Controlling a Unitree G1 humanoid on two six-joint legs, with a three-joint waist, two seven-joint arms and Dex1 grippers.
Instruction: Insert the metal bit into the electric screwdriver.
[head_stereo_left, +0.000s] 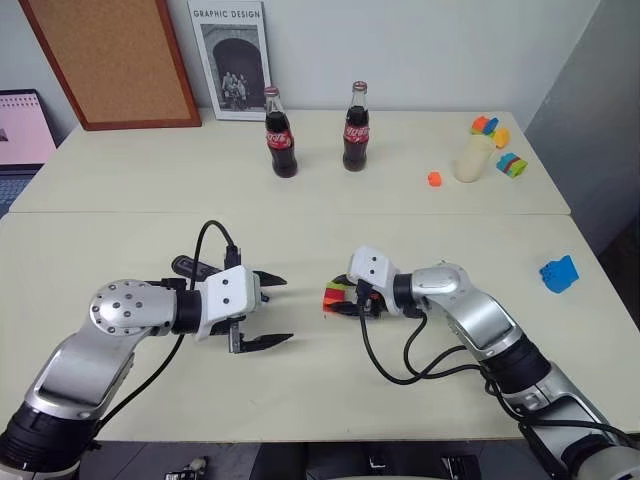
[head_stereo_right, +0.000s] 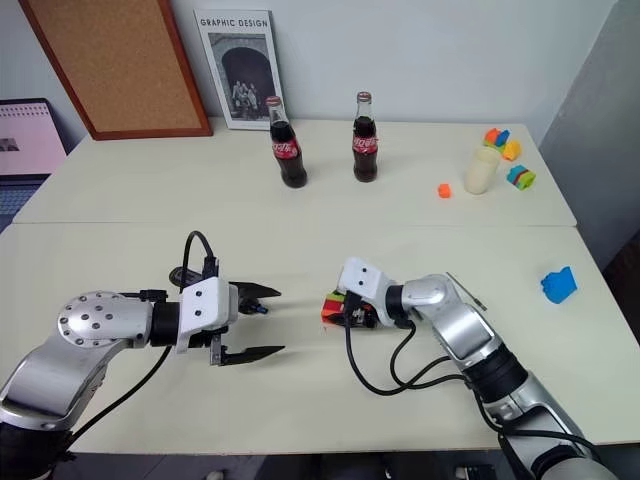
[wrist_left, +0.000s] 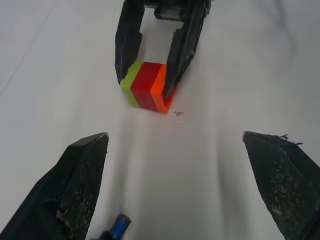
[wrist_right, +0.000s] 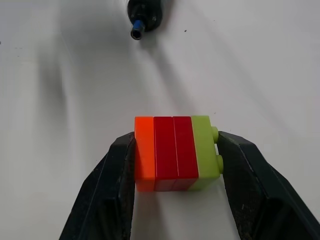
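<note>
Table (head_stereo_left: 330, 400), right claw (wrist_right: 175, 150) around block stack (wrist_right: 175, 152)

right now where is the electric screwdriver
The electric screwdriver lies on the table under the left gripper, its blue tip toward the stacked block between the right gripper's fingers.

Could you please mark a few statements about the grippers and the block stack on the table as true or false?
1. The right gripper has its fingers on either side of the block stack. True.
2. The left gripper is shut. False: it is wide open.
3. Two cola bottles stand upright on the far table. True.
4. The block stack is all blue. False: it is orange, red and green.
</note>
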